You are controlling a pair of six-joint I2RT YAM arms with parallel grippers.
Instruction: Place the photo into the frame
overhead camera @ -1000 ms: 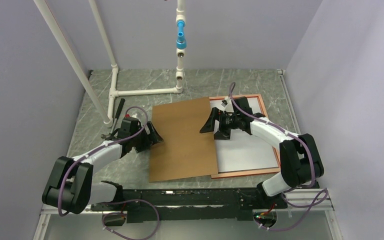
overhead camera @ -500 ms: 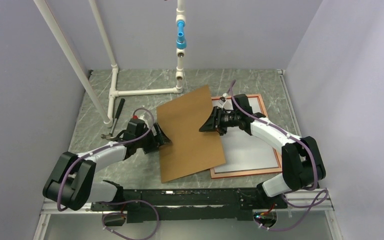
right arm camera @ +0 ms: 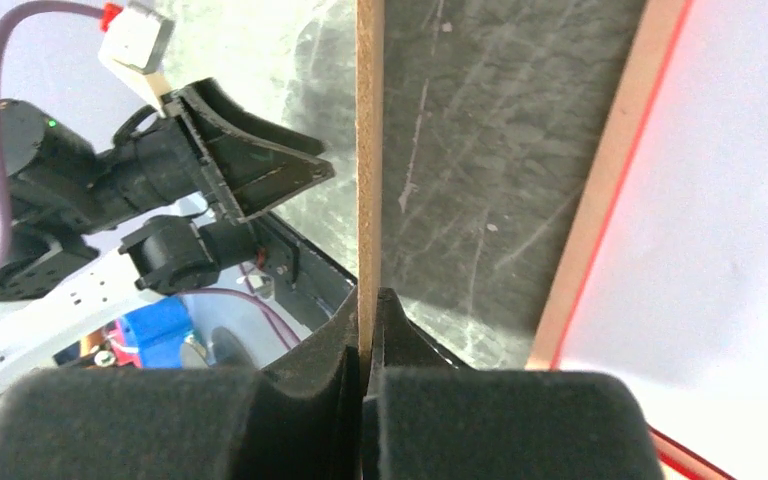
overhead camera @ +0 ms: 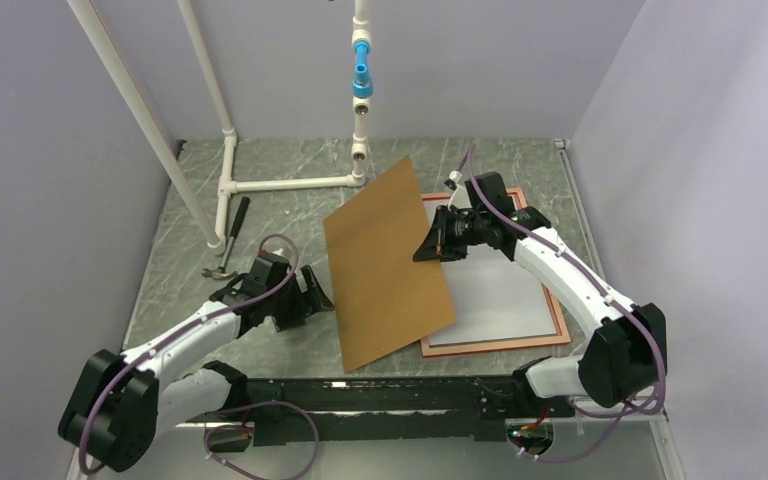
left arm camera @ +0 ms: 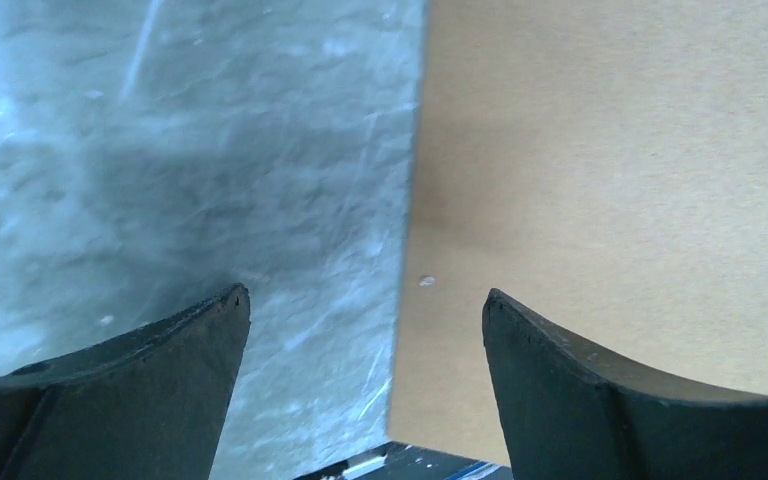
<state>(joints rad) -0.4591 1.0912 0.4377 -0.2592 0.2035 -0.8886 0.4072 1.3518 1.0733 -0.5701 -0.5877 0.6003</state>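
From above, the frame (overhead camera: 495,346) lies flat on the marbled table (overhead camera: 280,165) with its pale wood face up, and the photo (overhead camera: 495,295) sits inside its border, plain white side up. So the main step looks done. What seems left is setting the backing board aside. The brown backing board (overhead camera: 385,265) is off the frame, tipped up on a slant over the frame's left side, its far corner raised and its near corner down on the table, well left of the frame. The right gripper (overhead camera: 430,245) is clamped on the board's edge just above the frame's left rail, while the left gripper (overhead camera: 315,298) waits well to the left of the frame, spread wide. Over to the left wrist: the left gripper (left arm camera: 365,330) has its fingers far apart with nothing in them, and the board (left arm camera: 610,200) shows only as a tan sheet beyond them, its edge falling between the two tips. Now the right wrist: the right gripper (right arm camera: 369,330) has its pads pinched tight on the board (right arm camera: 369,150), seen edge-on as a thin strip. Just right of it runs the frame (right arm camera: 600,200) rail, pale wood with a red inner lip, and past that the photo (right arm camera: 740,200) lies smooth, unwrinkled and blank white.
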